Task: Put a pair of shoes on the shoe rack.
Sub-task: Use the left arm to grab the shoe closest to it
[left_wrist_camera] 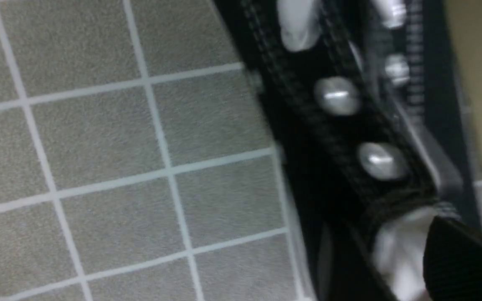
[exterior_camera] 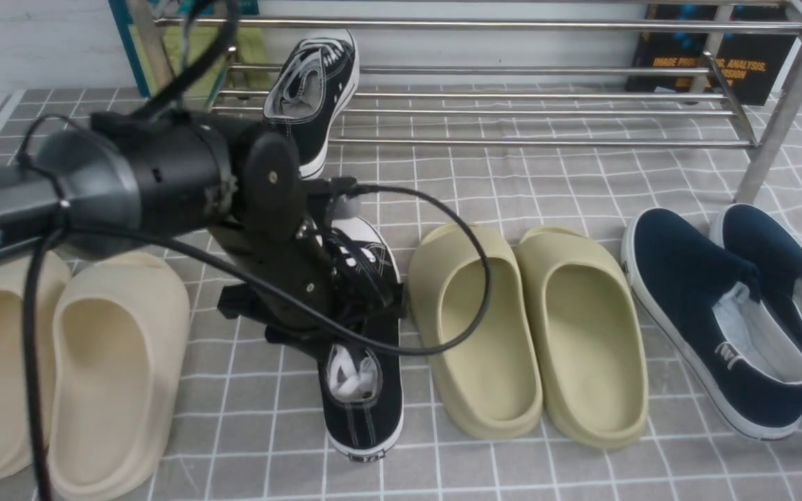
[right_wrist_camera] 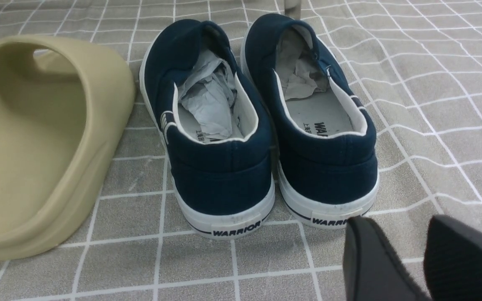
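One black sneaker [exterior_camera: 314, 90] with white laces lies tilted on the low bars at the left end of the silver shoe rack [exterior_camera: 512, 69]. The other black sneaker [exterior_camera: 366, 410] lies on the checked cloth, toe towards the rack. My left gripper [exterior_camera: 342, 334] is down at this sneaker's opening, and the arm hides its fingers. In the blurred left wrist view, one finger [left_wrist_camera: 467, 263] sits over the white paper inside the sneaker [left_wrist_camera: 337, 125], beside the metal eyelets; the other finger is not clear. My right gripper [right_wrist_camera: 408, 251] is empty, fingers a narrow gap apart above the cloth.
Beige slides [exterior_camera: 95, 348] lie left of the floor sneaker and olive slides [exterior_camera: 533, 327] close on its right. Navy slip-ons [exterior_camera: 721, 313] lie at the far right, just ahead of my right gripper [right_wrist_camera: 224, 125]. A dark book [exterior_camera: 714, 62] stands behind the rack.
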`<state>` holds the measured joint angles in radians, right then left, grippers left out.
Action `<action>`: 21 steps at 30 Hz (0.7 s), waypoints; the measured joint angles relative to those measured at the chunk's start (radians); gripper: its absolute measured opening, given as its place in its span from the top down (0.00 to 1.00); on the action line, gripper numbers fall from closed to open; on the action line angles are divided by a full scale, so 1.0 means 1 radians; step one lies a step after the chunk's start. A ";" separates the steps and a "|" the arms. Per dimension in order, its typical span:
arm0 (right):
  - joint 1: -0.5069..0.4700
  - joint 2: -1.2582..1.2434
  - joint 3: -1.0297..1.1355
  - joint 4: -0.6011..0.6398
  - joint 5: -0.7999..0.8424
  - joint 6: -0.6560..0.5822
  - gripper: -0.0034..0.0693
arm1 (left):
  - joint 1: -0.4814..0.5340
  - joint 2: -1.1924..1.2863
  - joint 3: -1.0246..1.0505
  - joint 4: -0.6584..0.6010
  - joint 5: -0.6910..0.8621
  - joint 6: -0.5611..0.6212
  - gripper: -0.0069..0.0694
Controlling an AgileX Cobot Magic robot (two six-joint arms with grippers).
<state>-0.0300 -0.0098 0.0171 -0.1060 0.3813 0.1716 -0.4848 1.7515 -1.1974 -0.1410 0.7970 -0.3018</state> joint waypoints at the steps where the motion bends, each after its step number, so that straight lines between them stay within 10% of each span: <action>1: 0.000 0.000 0.000 0.000 0.000 0.000 0.62 | 0.000 0.010 0.000 0.008 0.001 -0.008 0.54; 21: 0.000 0.000 0.000 0.000 0.000 0.000 0.62 | 0.000 0.040 -0.005 0.071 0.124 -0.042 0.63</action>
<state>-0.0300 -0.0098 0.0171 -0.1060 0.3813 0.1716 -0.4848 1.7912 -1.2025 -0.0699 0.9208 -0.3434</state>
